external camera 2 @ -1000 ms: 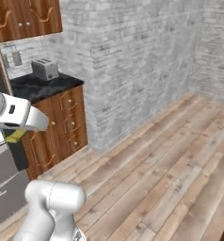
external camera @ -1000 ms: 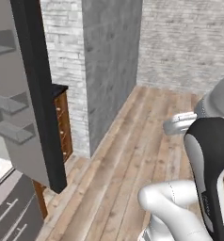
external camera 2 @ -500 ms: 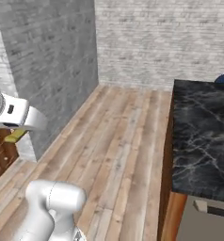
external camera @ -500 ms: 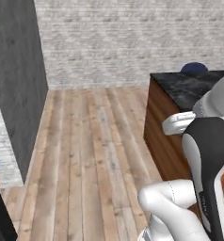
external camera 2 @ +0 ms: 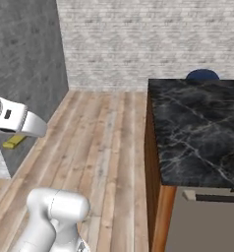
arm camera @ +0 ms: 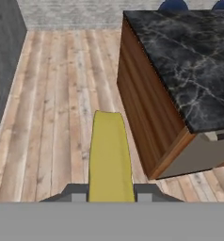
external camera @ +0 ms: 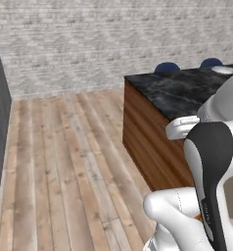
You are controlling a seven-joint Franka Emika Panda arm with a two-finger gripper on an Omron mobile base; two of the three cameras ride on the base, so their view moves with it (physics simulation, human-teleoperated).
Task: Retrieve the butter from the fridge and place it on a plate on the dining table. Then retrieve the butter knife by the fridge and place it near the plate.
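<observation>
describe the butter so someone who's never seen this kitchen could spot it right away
Start at the dining table, the big island with a black marble top and brown wooden sides. Out over the plank floor beside it, the gripper holds the butter, which sticks forward from between its fingers. It is a thin yellow-olive stick, the one yellow thing against brown wood and grey brick.

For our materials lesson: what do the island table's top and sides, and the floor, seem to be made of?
The table top looks like polished black marble, given its white veins. Its sides look like brown wood with horizontal grain. The floor looks like pale matte wooden planks, with visible seams.
</observation>
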